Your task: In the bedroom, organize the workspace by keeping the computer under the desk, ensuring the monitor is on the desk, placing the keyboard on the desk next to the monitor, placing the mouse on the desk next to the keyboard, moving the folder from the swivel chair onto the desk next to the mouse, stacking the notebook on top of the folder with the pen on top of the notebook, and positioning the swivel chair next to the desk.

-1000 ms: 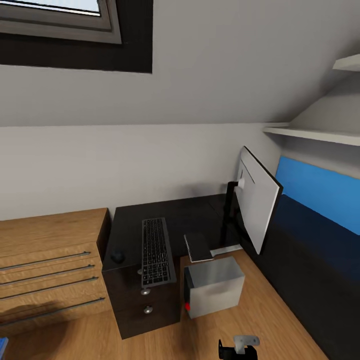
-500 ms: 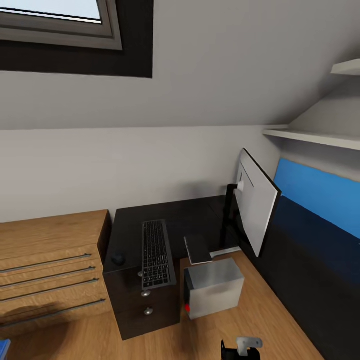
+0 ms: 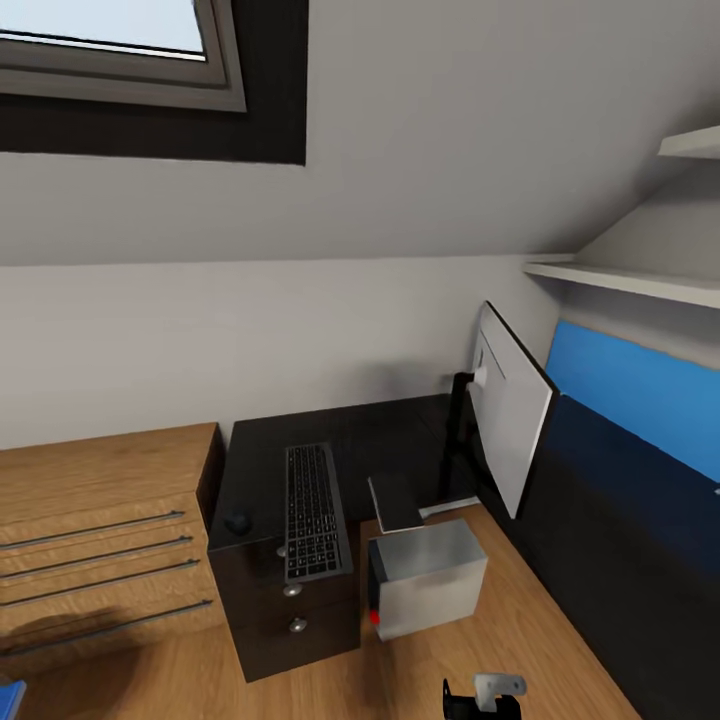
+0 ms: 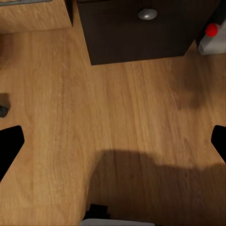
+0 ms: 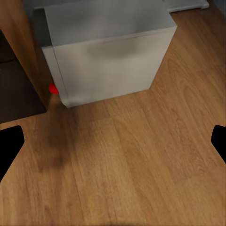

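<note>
- Two wrist cameras look down at the light wood floor (image 4: 117, 117); the left tool (image 4: 113, 143) and the right tool (image 5: 113, 143) each show dark fingertips at the far edges of the picture, so both are spread wide and hold nothing.
- From the head view, I see the keyboard (image 3: 315, 512) lying on the black bench (image 3: 390, 430), its near end over the front edge.
- I see the small mouse (image 3: 237, 523) just beside the keyboard, near the bench corner.
- I see the monitor (image 3: 510, 420) standing on the bench, its pale back turned toward me.
- I see the computer (image 3: 428, 576) on the floor, with its red button in front, just beside the dark drawers (image 3: 295, 610).
- I see the notebook (image 3: 397, 502) lying between the keyboard and the monitor stem.
- I see a light wood chest (image 3: 100, 540) just left of the bench.
- I see a blue corner at the bottom edge; what it is I cannot tell.
</note>
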Tool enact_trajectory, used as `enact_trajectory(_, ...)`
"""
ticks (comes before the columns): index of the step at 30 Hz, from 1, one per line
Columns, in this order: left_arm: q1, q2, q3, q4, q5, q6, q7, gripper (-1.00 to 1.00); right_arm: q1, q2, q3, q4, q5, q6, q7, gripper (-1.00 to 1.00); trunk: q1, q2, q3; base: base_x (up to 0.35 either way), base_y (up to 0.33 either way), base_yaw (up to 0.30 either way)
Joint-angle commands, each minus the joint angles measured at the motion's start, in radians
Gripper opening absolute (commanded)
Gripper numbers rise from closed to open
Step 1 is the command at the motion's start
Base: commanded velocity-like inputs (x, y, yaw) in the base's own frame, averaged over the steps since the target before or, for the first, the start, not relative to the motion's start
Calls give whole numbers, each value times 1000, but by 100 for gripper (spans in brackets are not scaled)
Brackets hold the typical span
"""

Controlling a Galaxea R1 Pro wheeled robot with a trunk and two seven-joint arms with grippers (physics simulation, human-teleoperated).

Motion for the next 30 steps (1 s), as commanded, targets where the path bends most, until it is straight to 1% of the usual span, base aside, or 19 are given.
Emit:
enact_trajectory(1,0,0,-2,-1,8,-2,4,100,-1,0,9,1,-6,-3,-5,100,-4,6,2,0,0,0)
enact_trajectory(5,0,-1,-3,-20,9,-2,4,100,-1,1,9,-1,-6,-12,-6,100,-19,34,15,0,0,0)
enact_trajectory(6,0,-1,-3,-89,9,4,2,100,-1,1,9,-7,-7,-25,-6,100,-23,41,18,0,0,0)
enact_trajectory(7,0,-1,-3,-113,9,8,2,100,-1,0,7,-10,-7,-28,-6,100,-27,48,21,0,0,0)
enact_trajectory(9,0,-1,-3,-198,10,39,1,100,-1,-2,4,-30,-8,-32,-8,100,-34,62,27,0,0,0)
enact_trajectory(10,0,-1,-3,-231,11,60,0,100,-1,-3,4,-43,-8,-32,-9,100,-38,69,30,0,0,0)
enact_trajectory(11,0,-2,-3,-304,16,118,0,100,-1,-6,2,-82,-8,-29,-11,100,-42,76,34,0,0,0)
enact_trajectory(14,0,-4,-3,-417,27,239,2,100,-2,-23,0,-160,-8,-14,-14,100,-54,97,43,0,0,0)
enact_trajectory(15,1,-9,-3,-486,32,331,2,100,-2,-46,0,-226,-9,23,-15,100,-57,104,46,0,0,0)
enact_trajectory(16,0,-22,-4,-556,36,434,4,100,-1,-77,-1,-320,-11,97,-15,100,-61,111,49,0,0,0)
enact_trajectory(18,-8,-32,-4,-583,36,477,7,100,-1,-94,-3,-385,-13,154,-15,100,-69,125,55,0,0,0)
enact_trajectory(19,-31,-40,-4,-600,37,507,15,100,-1,-109,-10,-450,-15,202,-16,100,-73,132,59,0,0,0)
enact_trajectory(20,-91,-51,-4,-614,39,540,49,100,-1,-132,-32,-585,-17,272,-16,100,-77,139,62,0,0,0)
enact_trajectory(21,-119,-54,-4,-613,40,553,69,100,-1,-140,-41,-647,-17,304,-17,100,-80,146,65,0,0,0)
enact_trajectory(23,-145,-56,-4,-609,40,569,87,100,-1,-146,-48,-702,-17,341,-17,100,-88,160,71,0,0,0)
enact_trajectory(24,-171,-57,-4,-604,41,588,98,100,-1,-150,-55,-747,-17,384,-17,100,-92,167,74,0,0,0)
enact_trajectory(25,-235,-58,-4,-594,42,642,113,100,-6,-152,-106,-830,-17,500,-17,100,-96,174,77,0,0,0)
enact_trajectory(28,-271,-58,-4,-584,43,661,117,100,-18,-149,-154,-857,-18,575,-16,100,-107,195,87,0,0,0)
enact_trajectory(30,-292,-58,-4,-580,44,668,118,100,-40,-144,-183,-866,-18,629,-15,100,-115,209,93,0,0,0)
